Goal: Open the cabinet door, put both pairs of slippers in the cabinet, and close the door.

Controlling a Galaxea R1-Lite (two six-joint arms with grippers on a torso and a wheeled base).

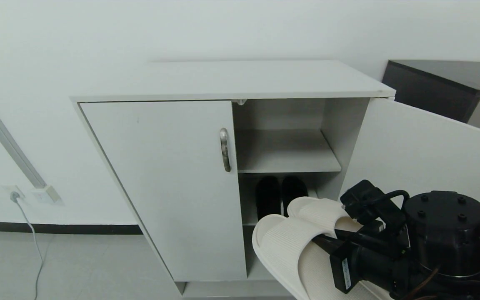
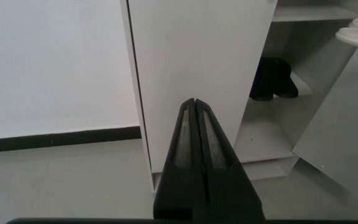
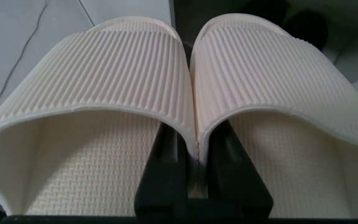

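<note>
The likely light, soft slippers (image 1: 283, 246) are being pinched together by their inner straps in the right tool (image 3: 194, 162).

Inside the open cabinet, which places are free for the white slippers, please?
Free: the top shelf, between the shut door and the right wall, and the bottom shelf under the black slippers. Crowded: the middle shelf, filled by that pair, with the white slippers held just before it.

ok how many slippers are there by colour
cream slippers: 2, clamped together in the right pincer
black slippers: 2, on a shelf inside the cabinet
total: 4
</note>
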